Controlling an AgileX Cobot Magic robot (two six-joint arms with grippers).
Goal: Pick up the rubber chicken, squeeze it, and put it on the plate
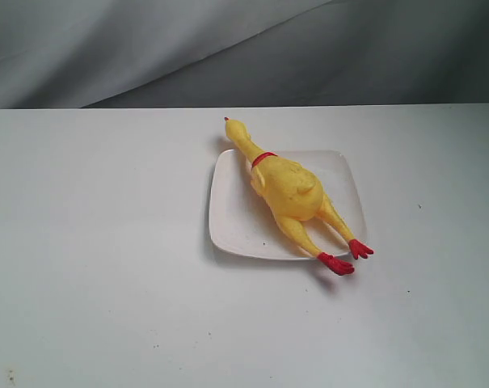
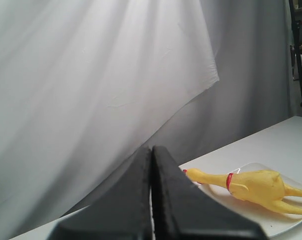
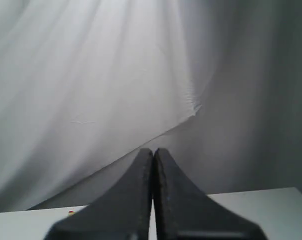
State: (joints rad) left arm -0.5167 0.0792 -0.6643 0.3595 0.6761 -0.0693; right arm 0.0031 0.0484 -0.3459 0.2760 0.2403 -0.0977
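Here, rubber chicken overhanging plate, left gripper, right gripper both pinched shut, empty, curtain behind.

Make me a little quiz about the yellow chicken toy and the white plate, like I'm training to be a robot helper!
1. True or false: the rubber chicken lies on the plate.
2. Which parts of the chicken stick out past the plate's rim? A) head and feet B) only the red collar C) nothing
3. Fill the gap: the left end effector and the right end effector are both ____, holding nothing.

Key: 1 true; 2 A; 3 shut.
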